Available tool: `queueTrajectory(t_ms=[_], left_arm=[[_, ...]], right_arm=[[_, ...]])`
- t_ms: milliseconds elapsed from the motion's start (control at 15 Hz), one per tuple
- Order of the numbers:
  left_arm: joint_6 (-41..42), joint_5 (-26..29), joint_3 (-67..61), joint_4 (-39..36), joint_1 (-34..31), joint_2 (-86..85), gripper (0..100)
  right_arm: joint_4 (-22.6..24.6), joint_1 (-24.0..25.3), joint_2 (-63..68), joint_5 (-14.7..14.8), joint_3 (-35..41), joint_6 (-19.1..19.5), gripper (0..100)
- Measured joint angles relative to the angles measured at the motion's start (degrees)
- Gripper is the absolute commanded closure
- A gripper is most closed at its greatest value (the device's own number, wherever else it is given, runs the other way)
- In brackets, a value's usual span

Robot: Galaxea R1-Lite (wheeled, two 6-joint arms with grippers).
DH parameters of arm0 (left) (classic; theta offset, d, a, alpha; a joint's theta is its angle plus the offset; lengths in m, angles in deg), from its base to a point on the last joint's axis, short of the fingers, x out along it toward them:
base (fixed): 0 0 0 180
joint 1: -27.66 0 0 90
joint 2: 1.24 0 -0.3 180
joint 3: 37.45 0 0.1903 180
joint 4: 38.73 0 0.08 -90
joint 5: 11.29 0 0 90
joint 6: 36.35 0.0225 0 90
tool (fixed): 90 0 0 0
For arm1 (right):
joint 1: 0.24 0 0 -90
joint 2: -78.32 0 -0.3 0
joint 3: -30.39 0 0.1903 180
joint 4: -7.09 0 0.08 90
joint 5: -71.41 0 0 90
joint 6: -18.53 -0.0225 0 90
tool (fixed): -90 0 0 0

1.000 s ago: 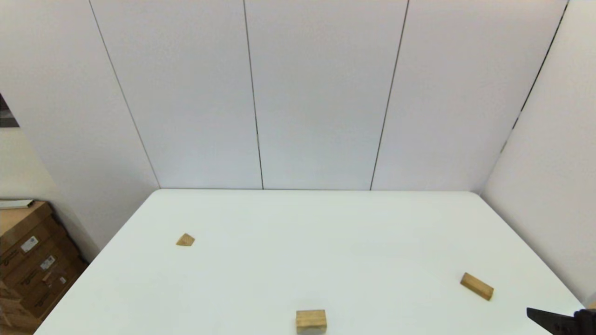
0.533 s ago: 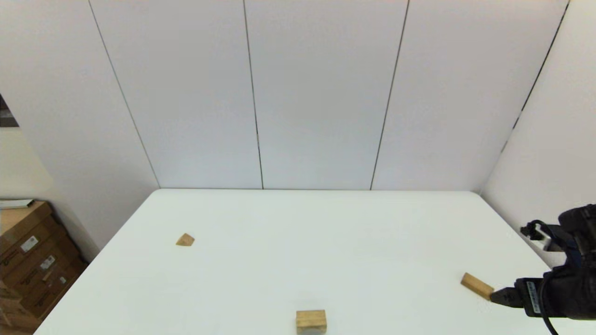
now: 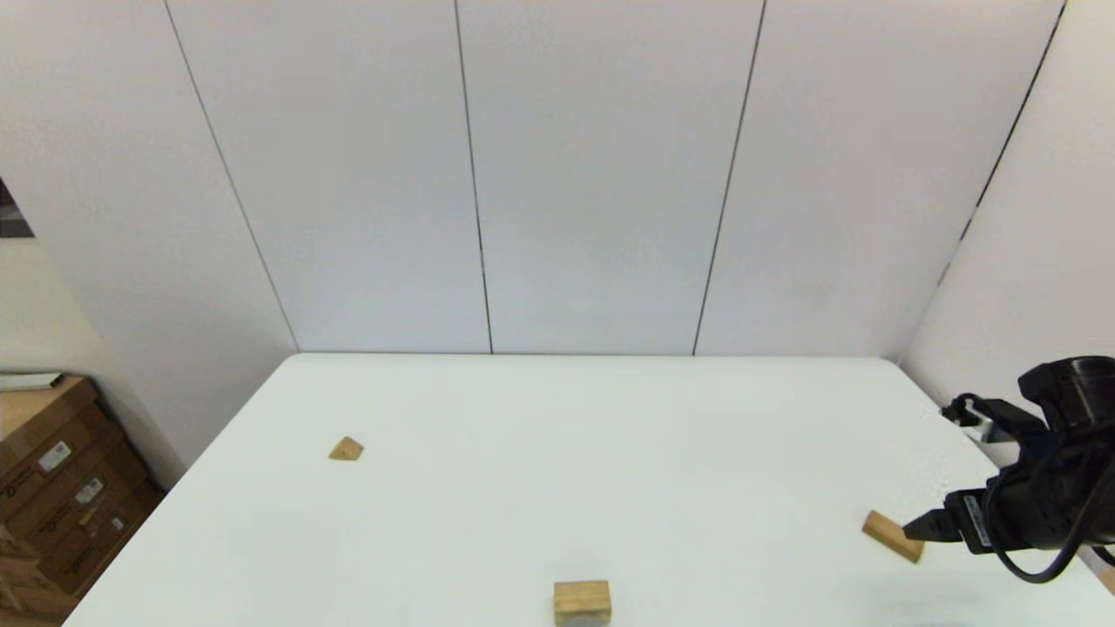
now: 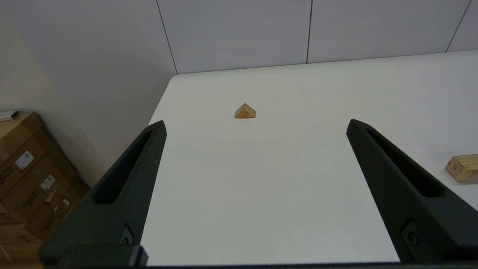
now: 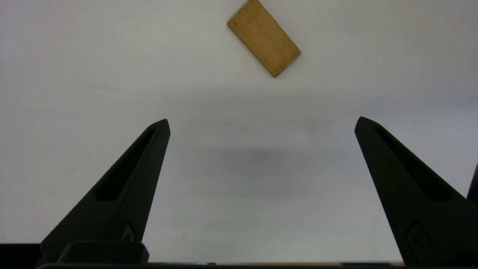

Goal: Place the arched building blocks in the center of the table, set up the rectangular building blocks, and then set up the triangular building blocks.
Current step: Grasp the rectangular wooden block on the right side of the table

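Note:
The rectangular building block (image 3: 892,535) (image 5: 264,38), a solid brown bar, lies flat and askew near the right edge of the table (image 3: 610,435). My right gripper (image 3: 916,527) (image 5: 261,123) hovers open just right of it, with the bar beyond its fingertips and nothing between them. The arched building block (image 3: 582,601) (image 4: 463,168) lies at the front centre, end-on to the head view. The triangular building block (image 3: 347,449) (image 4: 245,111) sits far left. My left gripper (image 4: 255,125) is open and empty, high over the table's left front, out of the head view.
Cardboard boxes (image 3: 52,488) (image 4: 30,179) stand on the floor beyond the table's left edge. White wall panels (image 3: 1002,261) close off the back and the right side, near the right arm.
The right arm has come up from the bottom right corner and moved in toward the bar; its fingertip now sits by the bar's right end. The blocks have not moved.

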Motion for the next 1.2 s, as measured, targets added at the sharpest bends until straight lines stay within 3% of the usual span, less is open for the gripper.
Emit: queueTrajectory(t_ms=[267,533,1067,1133,1200], left_arm=[[0.0,0.1,0.0,0.0,0.0,0.0,0],[0.2,0.0,0.0,0.0,0.0,0.0,0],[0.5,0.3,0.0,0.0,0.0,0.0,0],[0.5,0.3,0.0,0.0,0.0,0.0,0],[0.3,0.3,0.0,0.0,0.0,0.0,0]], right_arm=[[0.2,-4.4,4.4,-1.9,-3.1,8.9,0],[0.3,-5.7,8.2,-6.0,-4.2,17.3,0],[0.5,-6.1,13.9,-6.1,-7.6,26.2,0],[0.5,-6.1,14.8,-6.0,-8.6,26.6,100],[0.5,-6.1,15.8,-6.0,-9.9,26.8,100]])
